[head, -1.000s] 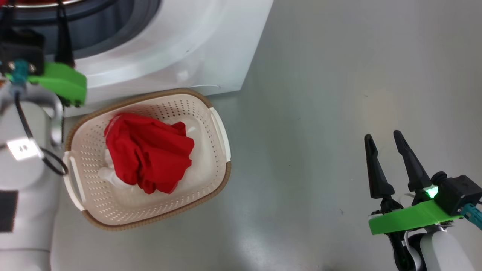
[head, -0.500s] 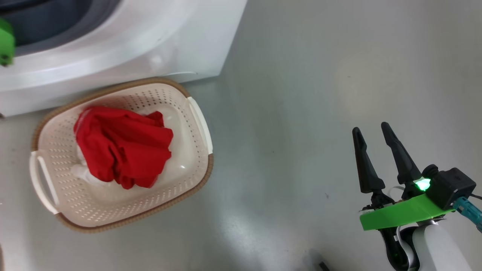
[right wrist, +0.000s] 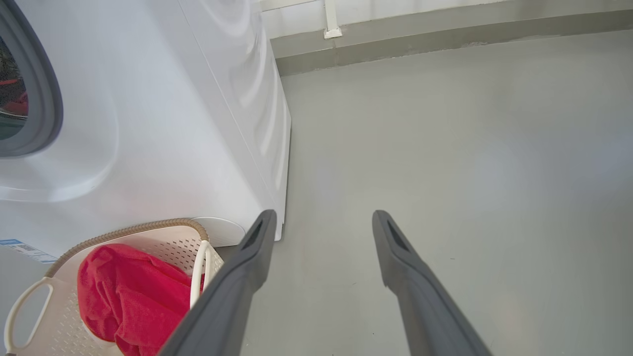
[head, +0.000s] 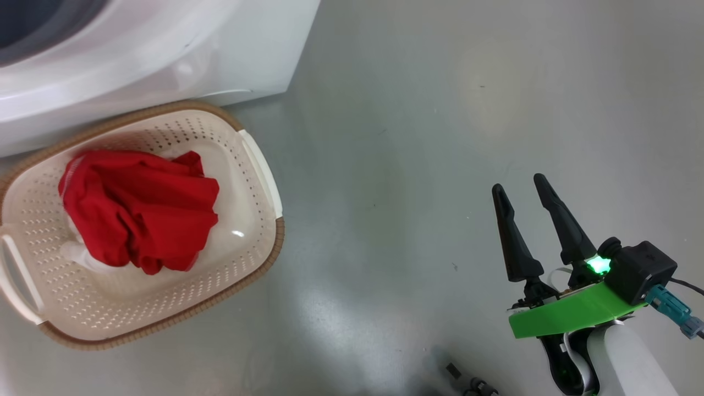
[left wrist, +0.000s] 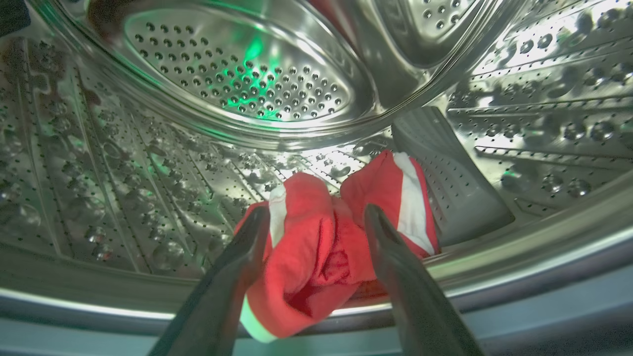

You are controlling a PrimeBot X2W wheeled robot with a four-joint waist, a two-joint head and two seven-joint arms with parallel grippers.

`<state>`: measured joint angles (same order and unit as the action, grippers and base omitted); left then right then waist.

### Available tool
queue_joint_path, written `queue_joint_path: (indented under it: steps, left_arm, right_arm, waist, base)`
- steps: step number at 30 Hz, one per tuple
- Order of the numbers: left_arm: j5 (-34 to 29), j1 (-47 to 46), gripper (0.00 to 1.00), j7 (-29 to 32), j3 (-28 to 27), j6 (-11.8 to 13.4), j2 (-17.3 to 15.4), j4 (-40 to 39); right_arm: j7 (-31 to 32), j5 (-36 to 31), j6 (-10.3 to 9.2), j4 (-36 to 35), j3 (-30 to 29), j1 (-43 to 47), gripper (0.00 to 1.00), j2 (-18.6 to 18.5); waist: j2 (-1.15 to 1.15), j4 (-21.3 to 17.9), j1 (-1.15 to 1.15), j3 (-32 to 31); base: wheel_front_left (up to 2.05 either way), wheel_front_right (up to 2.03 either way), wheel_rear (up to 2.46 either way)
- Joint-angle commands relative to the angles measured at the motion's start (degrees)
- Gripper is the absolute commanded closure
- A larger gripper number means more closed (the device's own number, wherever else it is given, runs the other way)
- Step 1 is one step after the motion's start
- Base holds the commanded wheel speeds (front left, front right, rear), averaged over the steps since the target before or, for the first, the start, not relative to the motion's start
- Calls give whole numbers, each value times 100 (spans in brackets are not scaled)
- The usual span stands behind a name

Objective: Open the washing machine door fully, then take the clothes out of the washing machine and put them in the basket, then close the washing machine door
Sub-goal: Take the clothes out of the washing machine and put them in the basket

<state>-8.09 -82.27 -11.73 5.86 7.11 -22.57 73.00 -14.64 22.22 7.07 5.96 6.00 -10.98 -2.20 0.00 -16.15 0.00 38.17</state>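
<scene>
- Your left claw (left wrist: 316, 211) is inside the steel drum (left wrist: 247, 89), its dark tapered fingers spread wide, one on each side of the clothes (left wrist: 336, 237).
- That's soft red fabric with white stripes, crumpled at the drum's front lip, beside a smooth grey paddle (left wrist: 445, 173).
- The drum wall is glossy, dimpled and perforated, with a green glow on it. You can't tell whether the fingers are touching the cloth.
- On the floor (head: 412, 137), the basket (head: 220, 275) sits tight against the washing machine (head: 165, 49). It's cream perforated plastic with a brown woven-look rim, and the head view's left edge cuts it off.
- A second red garment (head: 137, 212) is heaped in it, with white trim peeking out underneath.
- Your right claw (head: 518, 184) hangs over bare grey floor, well apart from the basket, fingers parted and holding nothing.
- The right wrist view catches a grey gasket (right wrist: 49, 99), and a blue label (right wrist: 20, 247) too small to read.
</scene>
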Motion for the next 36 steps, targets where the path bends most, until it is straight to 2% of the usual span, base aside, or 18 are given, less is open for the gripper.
queue_joint_path:
  steps: [1,11,15,16,17,18,19,20,21,31,36]
  left_arm:
    - [-28,-98,0,49,-13,84,-346,-62]
    - [32,-115,0,451,47,223,-513,51]
    - [51,-48,0,542,108,327,-445,66]
    - [56,-39,15,546,118,356,-429,67]
    - [55,-28,40,567,136,371,-415,69]
    - [58,-21,58,571,149,389,-404,70]
    - [43,-14,58,563,178,412,-398,70]
    - [43,-9,92,566,195,424,-389,71]
    - [56,-5,100,564,199,431,-381,72]
    - [198,184,100,216,238,417,-291,2]
    - [508,635,100,-124,63,508,26,-206]
  right_arm:
    - [-36,96,42,-143,133,56,0,-67]
    - [-36,140,42,-187,194,55,0,-67]
    - [-36,139,42,-212,173,76,0,-67]
    - [-36,137,42,-218,165,79,0,-67]
    - [-36,136,42,-223,159,83,0,-67]
    - [-36,136,42,-228,156,87,0,-67]
    - [-36,134,42,-233,155,90,0,-67]
    - [-36,133,42,-236,154,92,0,-67]
    - [-36,132,42,-238,151,95,0,-67]
    - [-36,62,42,-216,82,109,0,-67]
    - [-36,-76,42,-190,-7,170,0,-67]
  waist:
    - [0,-55,0,55]
    - [0,-130,0,166]
    - [0,-103,0,150]
    - [0,-95,0,145]
    - [0,-89,0,139]
    - [0,-85,0,135]
    - [0,-81,0,128]
    - [0,-77,0,122]
    - [0,-73,0,114]
    - [0,23,0,13]
    - [0,154,0,-162]
  base:
    - [0,0,0]
    - [0,0,0]
    - [0,0,0]
    - [0,0,0]
    - [0,0,0]
    - [0,0,0]
    - [0,0,0]
    - [0,0,0]
    - [0,0,0]
    - [0,0,0]
    - [0,0,0]
